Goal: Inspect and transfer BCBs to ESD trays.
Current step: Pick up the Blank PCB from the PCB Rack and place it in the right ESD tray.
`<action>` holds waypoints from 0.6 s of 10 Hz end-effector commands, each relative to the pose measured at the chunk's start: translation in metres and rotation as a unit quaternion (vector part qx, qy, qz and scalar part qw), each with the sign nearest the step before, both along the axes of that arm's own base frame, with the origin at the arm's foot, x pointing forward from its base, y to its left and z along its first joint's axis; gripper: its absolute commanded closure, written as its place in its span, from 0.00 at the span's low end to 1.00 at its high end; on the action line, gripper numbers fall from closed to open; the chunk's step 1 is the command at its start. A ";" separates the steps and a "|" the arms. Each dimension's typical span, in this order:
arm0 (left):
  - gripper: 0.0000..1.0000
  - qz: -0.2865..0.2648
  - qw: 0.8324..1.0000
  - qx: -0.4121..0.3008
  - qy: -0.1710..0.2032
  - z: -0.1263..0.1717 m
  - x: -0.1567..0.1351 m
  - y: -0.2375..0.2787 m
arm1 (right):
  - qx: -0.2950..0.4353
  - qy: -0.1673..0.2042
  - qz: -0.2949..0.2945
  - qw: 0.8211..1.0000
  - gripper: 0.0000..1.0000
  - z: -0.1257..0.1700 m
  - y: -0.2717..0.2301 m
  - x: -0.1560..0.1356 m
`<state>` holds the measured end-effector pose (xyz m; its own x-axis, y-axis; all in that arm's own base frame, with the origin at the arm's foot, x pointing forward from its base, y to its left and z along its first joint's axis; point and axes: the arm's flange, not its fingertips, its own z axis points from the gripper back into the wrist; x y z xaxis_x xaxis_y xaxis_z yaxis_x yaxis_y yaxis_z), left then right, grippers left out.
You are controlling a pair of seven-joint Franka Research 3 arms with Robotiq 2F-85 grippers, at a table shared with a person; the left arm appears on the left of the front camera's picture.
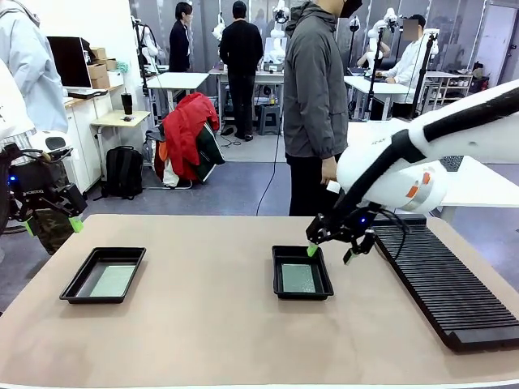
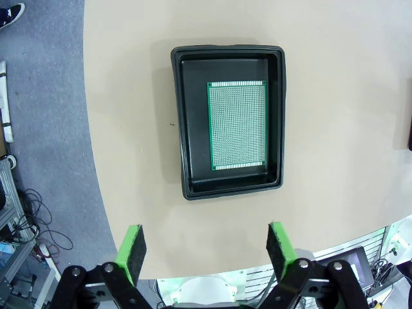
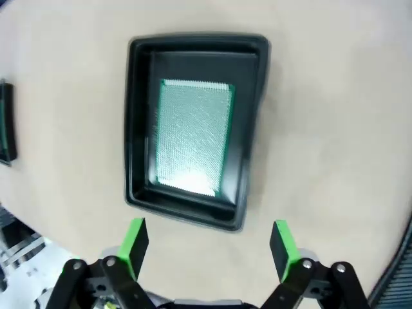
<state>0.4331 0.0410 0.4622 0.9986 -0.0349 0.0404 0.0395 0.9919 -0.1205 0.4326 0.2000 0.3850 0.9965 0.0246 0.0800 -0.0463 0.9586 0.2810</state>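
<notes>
So there are two black ESD trays on the tan table (image 1: 211,340), and each has one green BCB lying flat on its floor. The left tray (image 1: 104,275) sits near the table's left side, and the middle tray (image 1: 302,272) is roughly centre, just left of the long black ribbed rack (image 1: 450,279).

Orientation: in the front view both trays have their long axis running from the near edge of the table toward the far side where the person (image 1: 315,97) stands, and the boards follow the same line. The left board (image 1: 113,280) has its long sides parallel to the tray's long walls, and it sits toward the tray's right wall in the left wrist view. The middle board (image 1: 298,278) is also lined up lengthwise with its tray, maybe a hair skewed in the right wrist view, hard to say with the blur.

The right gripper (image 1: 331,250) hovers well above the table, by the near end of the middle tray, fingers spread wide, nothing between them. The board is loose in the tray, not touched.

The left gripper (image 1: 50,225) hangs high over the table, by the near end of its tray, pads wide apart and empty too.
</notes>
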 end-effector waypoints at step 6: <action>0.00 0.002 1.000 0.001 -0.005 -0.001 0.000 0.000 | -0.050 0.024 0.012 0.998 0.00 0.045 -0.004 -0.020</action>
<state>0.4331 0.0410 0.4622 0.9986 -0.0348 0.0404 0.0395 0.9919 -0.1205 0.4130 0.1954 0.4331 0.9981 0.0537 0.0300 -0.0583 0.9806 0.1869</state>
